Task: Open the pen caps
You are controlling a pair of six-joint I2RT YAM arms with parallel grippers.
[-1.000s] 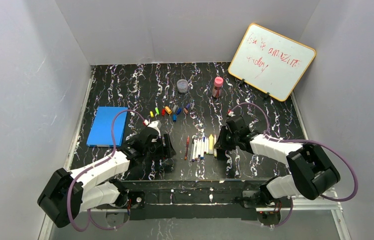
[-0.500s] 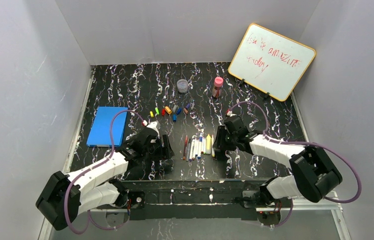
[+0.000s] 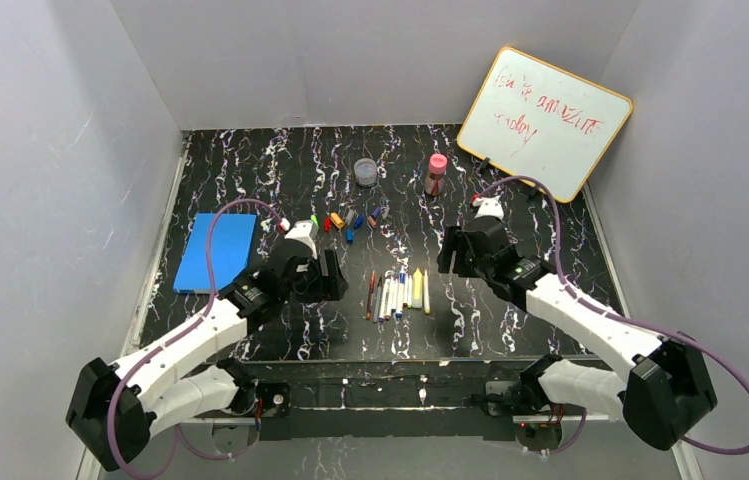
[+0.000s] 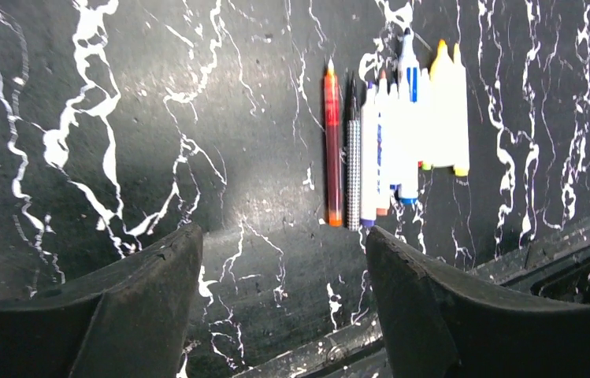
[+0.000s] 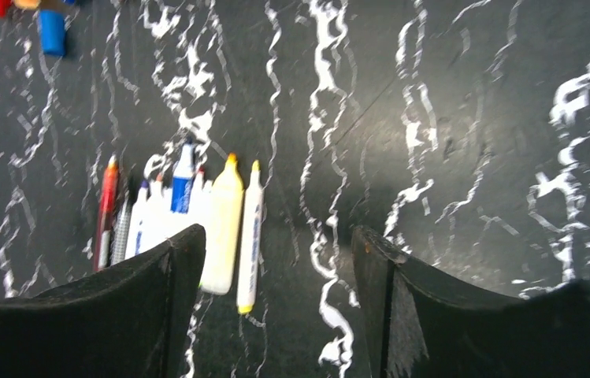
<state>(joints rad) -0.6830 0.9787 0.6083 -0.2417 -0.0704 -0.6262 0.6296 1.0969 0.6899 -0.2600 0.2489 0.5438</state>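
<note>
Several pens [image 3: 397, 293] lie side by side in a row near the front middle of the table: a thin red pen, white-barrelled markers and yellow highlighters. They also show in the left wrist view as pens [image 4: 394, 134] and in the right wrist view as pens [image 5: 189, 213]. The loose pen caps [image 3: 345, 222] lie in a cluster farther back; a blue cap [image 5: 52, 31] shows at top left in the right wrist view. My left gripper [image 3: 330, 275] [image 4: 280, 236] hangs open left of the row, holding nothing. Right of the row, my right gripper [image 3: 447, 252] [image 5: 277, 234] is open and holds nothing.
A blue pad [image 3: 214, 251] lies at the left. A clear jar [image 3: 365, 172] and a pink-capped bottle [image 3: 436, 173] stand at the back. A whiteboard [image 3: 545, 120] leans at the back right. Grey walls close in three sides.
The right gripper opened beside the right end of the row and drew up and back from the pens. The left gripper moved farther back and opened a little wider.
</note>
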